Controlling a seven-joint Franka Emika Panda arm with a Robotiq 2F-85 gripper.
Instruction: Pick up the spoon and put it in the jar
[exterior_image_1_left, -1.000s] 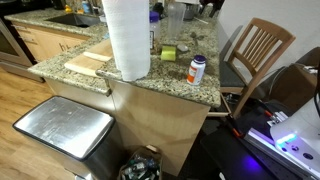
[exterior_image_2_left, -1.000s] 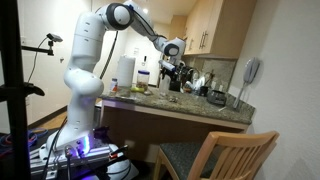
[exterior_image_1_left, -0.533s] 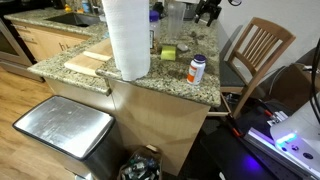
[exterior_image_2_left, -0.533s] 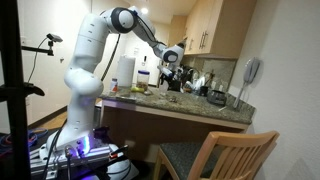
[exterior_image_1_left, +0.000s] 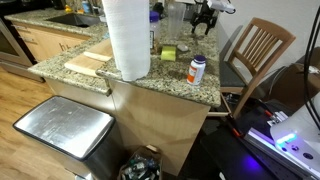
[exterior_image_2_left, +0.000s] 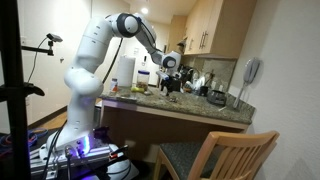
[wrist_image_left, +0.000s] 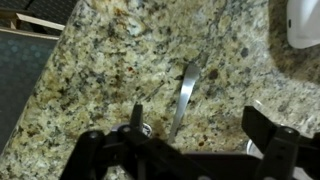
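White rounded arm (exterior_image_2_left: 95, 50) with a black claw (exterior_image_2_left: 172, 88).

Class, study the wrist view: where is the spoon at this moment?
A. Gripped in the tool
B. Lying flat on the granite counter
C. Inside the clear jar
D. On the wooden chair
B: the spoon lies bare on the speckled granite counter, with the open tool above it and its fingers spread apart to either side.

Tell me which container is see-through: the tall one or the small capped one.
The tall jar beside the gripper; the small bottle is opaque white with an orange label and a dark cap.
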